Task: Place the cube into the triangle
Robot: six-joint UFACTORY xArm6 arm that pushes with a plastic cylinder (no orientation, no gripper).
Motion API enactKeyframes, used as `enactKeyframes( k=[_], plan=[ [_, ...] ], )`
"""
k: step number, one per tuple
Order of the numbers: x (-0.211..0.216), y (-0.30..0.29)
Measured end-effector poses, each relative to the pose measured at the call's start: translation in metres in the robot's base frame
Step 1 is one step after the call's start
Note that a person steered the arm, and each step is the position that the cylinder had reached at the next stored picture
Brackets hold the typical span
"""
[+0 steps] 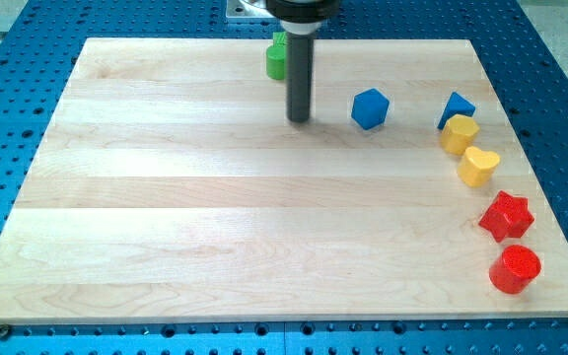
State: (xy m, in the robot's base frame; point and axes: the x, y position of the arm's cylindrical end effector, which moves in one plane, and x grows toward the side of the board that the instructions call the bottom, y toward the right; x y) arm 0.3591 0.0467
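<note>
1. We are moving my tip (299, 119), a bare dark rod holding nothing, at upper centre
2. The blue cube (370, 108) is sitting tilted just right of it, apart
3. The blue triangle (456, 106) is lying further right, touching a yellow block (459, 134)

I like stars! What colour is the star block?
The star block is red. It shows best in the camera view, near the view's right edge, just above the red cylinder.

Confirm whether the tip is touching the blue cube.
No: my tip stands apart to the view's left of the blue cube, bare board between them.
</note>
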Motion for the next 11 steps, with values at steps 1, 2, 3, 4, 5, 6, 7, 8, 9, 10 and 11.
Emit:
enactKeyframes(
  k=[1, 2, 3, 4, 5, 6, 7, 8, 9, 10, 11],
  plan=[
    [-0.007, 0.064],
    [0.002, 0.032],
    [0.009, 0.072],
    [-0.003, 0.086],
    [-0.022, 0.096],
    [-0.031, 0.127],
    [-0.041, 0.121],
    [-0.050, 0.124],
    [-0.050, 0.135],
    [-0.050, 0.150],
    [-0.049, 0.154]
  ],
)
